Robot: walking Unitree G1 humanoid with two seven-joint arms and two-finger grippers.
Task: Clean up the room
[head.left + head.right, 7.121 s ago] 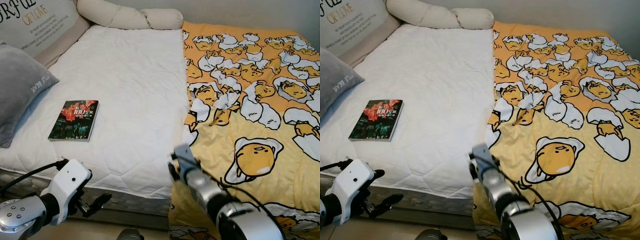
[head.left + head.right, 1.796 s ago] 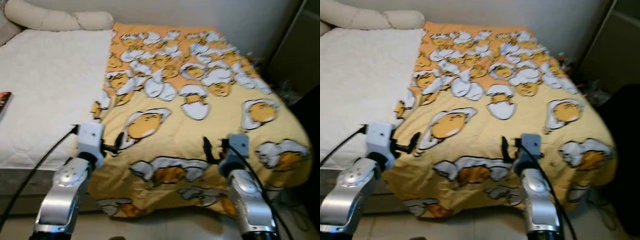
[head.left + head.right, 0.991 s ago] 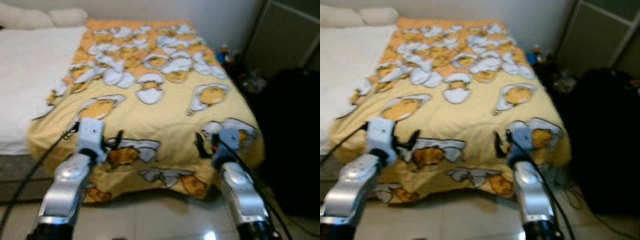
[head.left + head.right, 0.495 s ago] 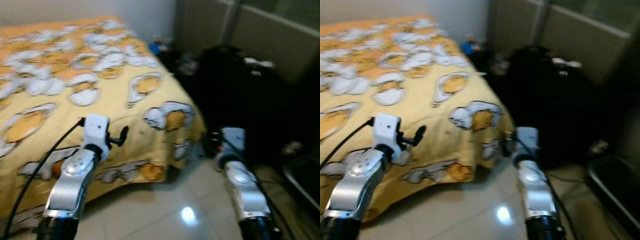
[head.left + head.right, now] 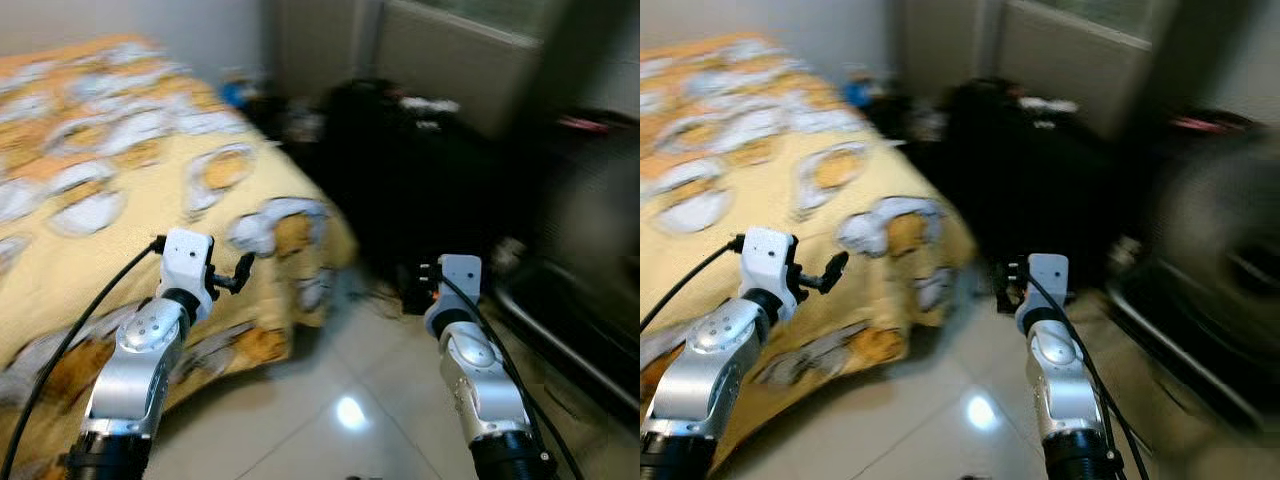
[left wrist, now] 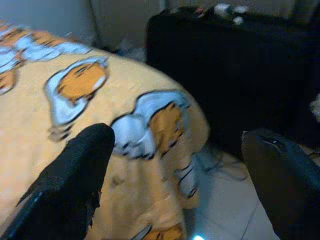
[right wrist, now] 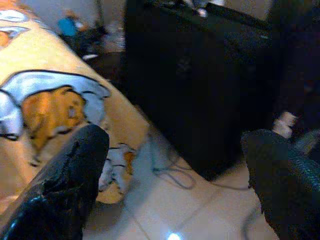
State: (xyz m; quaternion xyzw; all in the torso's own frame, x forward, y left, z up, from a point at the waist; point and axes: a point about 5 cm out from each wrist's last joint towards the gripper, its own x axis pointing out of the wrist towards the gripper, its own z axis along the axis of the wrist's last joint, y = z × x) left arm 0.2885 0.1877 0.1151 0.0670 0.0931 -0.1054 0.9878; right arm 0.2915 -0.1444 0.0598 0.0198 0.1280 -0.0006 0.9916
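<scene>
While both arms are raised in front of the robot, neither claw holds anything.

Left claw: the left gripper (image 5: 243, 268) hovers over the corner of the bed; in its wrist view the two black fingers (image 6: 75, 170) stand wide apart with nothing between them.

Right claw: the right gripper (image 7: 172, 175) hangs above the floor beside the bed; its wrist view likewise shows the fingers spread wide and empty.

Nearest thing: a yellow blanket printed with cartoon eggs (image 5: 90, 200) is spread over the bed and drapes off its corner, below and beside the left gripper.

Floor: pale glossy tiles (image 5: 340, 410) with a lamp's reflection, and a thin cable (image 7: 170, 177) trailing across them near the bed's foot.

Further out: a large black bulky shape, perhaps a case or cabinet (image 5: 420, 170), stands well apart from both claws, with small items on top that are too blurred to name.

Picture quality: the head views are smeared, which suggests the robot is walking or turning.

Step in hand: likely moving through the room between tidying jobs; what it is heading for cannot be told.

Next move: calls for the view to steady and an out-of-place item to be picked out before either arm reaches.
</scene>
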